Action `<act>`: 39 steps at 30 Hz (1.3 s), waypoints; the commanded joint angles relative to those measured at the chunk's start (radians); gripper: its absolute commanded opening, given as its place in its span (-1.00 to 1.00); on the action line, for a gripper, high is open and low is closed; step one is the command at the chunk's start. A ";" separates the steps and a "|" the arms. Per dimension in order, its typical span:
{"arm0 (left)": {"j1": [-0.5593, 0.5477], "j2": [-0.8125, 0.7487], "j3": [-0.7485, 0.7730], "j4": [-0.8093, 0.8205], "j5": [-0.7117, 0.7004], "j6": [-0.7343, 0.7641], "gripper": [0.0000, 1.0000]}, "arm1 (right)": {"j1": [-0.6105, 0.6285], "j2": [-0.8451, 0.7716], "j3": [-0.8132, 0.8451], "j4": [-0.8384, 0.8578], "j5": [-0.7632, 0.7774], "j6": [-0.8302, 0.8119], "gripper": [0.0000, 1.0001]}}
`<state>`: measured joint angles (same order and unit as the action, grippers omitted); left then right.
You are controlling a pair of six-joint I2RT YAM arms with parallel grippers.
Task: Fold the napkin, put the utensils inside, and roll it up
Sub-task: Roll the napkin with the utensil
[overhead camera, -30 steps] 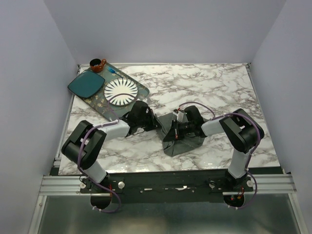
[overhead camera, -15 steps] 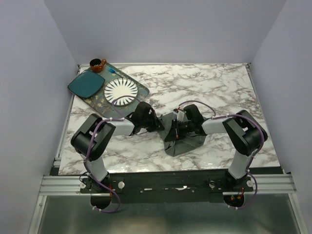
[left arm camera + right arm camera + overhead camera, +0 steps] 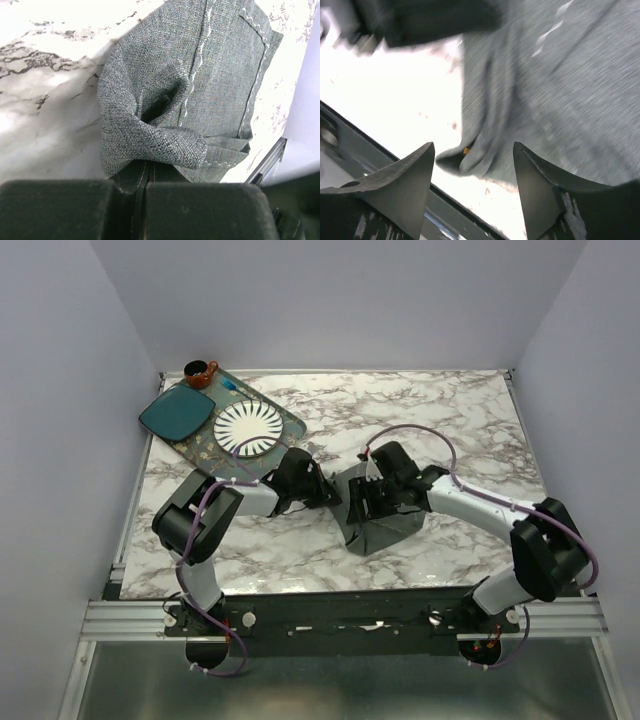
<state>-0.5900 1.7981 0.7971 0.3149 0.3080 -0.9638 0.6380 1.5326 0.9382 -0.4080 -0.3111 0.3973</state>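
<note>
White, grey-veined marble-pattern table (image 3: pixel 440 410). Directly on it: dark grey woven cloth napkin (image 3: pixel 385 530), bunched, near centre; dark green patterned rectangular tray (image 3: pixel 200 452), far-left corner.

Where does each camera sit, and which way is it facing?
Top: above and behind the arms, looking down on the table; it shows the left gripper and right gripper meeting at the napkin.
Left wrist: on the left arm, looking along its shut fingers at the bunched napkin, close up.
Right wrist: on the right arm, looking past its open fingers at the napkin's edge and the table; blurred.
Shared: all three views see the napkin.
</note>
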 commanded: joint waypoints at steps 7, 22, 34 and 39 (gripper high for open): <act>0.009 0.072 -0.015 -0.096 -0.047 0.020 -1.00 | 0.365 -0.075 -0.029 -0.152 0.598 0.086 0.99; 0.012 0.066 -0.007 -0.111 -0.046 0.020 -1.00 | 0.499 0.138 0.148 -0.342 0.842 0.304 0.86; 0.018 0.067 -0.007 -0.111 -0.046 0.022 -1.00 | 0.387 -0.028 0.005 -0.227 0.705 0.244 0.09; 0.021 0.072 0.001 -0.115 -0.044 0.025 -1.00 | 0.336 -0.060 -0.062 -0.173 0.630 0.229 -0.25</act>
<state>-0.5819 1.8160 0.8116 0.3210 0.3252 -0.9745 1.0046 1.5051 0.9314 -0.6376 0.3832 0.6430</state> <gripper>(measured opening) 0.008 0.460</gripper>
